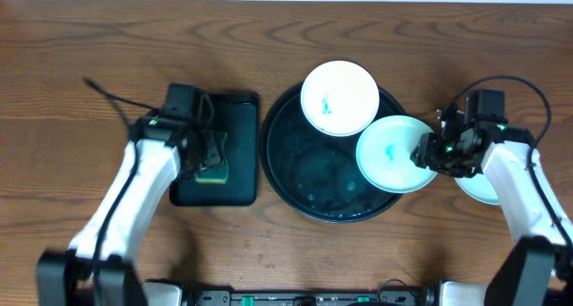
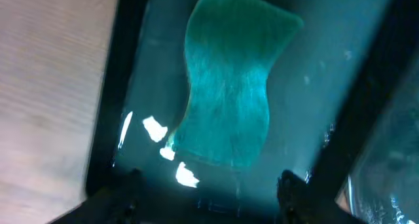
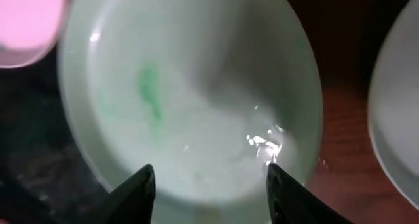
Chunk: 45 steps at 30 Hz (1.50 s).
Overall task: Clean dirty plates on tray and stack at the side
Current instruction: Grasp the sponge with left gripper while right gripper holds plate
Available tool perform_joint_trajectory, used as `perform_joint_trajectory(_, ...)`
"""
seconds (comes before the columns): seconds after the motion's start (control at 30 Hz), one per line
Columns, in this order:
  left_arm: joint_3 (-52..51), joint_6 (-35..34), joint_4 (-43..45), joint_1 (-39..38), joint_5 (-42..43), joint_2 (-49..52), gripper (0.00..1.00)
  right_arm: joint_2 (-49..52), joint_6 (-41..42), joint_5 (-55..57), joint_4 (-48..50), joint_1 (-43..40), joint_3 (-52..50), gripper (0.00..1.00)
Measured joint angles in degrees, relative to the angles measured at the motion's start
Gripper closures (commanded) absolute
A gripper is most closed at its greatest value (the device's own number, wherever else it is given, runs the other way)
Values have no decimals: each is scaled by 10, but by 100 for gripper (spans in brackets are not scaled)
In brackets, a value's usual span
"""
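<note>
Two plates (image 1: 339, 98) on tray (image 1: 309, 167), sponge (image 2: 229, 86) apart

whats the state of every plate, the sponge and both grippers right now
top plate: smeared, lying across the far rim of the round tray
right plate: green smear, overhanging the tray's right rim
third plate: off the tray on the table, mostly hidden
sponge: lying ungripped in the rectangular tray
left gripper: open above the sponge
right gripper: open at the right plate's edge

Two plates (image 1: 339, 97) overlap the tray (image 1: 309, 176) (a third plate (image 1: 472, 190) lies beside it).
</note>
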Motion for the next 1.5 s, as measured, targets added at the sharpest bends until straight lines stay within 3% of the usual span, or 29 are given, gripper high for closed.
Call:
perform_joint_trajectory(0.33, 0, 11, 82, 0, -13, 141, 59, -83, 12, 38, -47, 0, 15, 34)
perform_joint_trajectory(0.4, 0, 10, 89, -1, -12, 149, 75, -80, 23, 64, -52, 0, 15, 31)
perform_joint_trajectory(0.43, 0, 9, 91, -1, -11, 151, 91, -78, 30, 76, -53, 0, 15, 30)
perform_joint_trajectory(0.47, 0, 9, 94, -1, -8, 152, 93, -76, 36, 87, -52, 0, 15, 29)
perform_joint_trajectory(0.77, 10, 27, 59, -5, -5, 140, 93, -26, 60, 129, -37, -27, 15, 24)
perform_joint_trajectory(1.03, 10, 38, 14, -2, -24, 31, 93, 26, -7, 53, -7, -45, 15, 26)
perform_joint_trajectory(1.13, 10, 38, -1, -2, -26, -14, 93, 43, -21, 37, -5, -46, 15, 33)
perform_joint_trajectory(1.23, 10, 38, -6, -2, -17, -49, 93, 67, -34, 15, 5, -45, 15, 70)
perform_joint_trajectory(1.33, 10, 38, -4, -2, 23, -72, 93, 92, -43, -3, 11, -42, 15, 94)
perform_joint_trajectory(1.37, 10, 38, -3, -2, 41, -76, 93, 100, -44, -6, 10, -40, 15, 99)
perform_joint_trajectory(1.5, 10, 37, 6, -4, 116, -77, 92, 111, -46, -19, -2, -26, 15, 99)
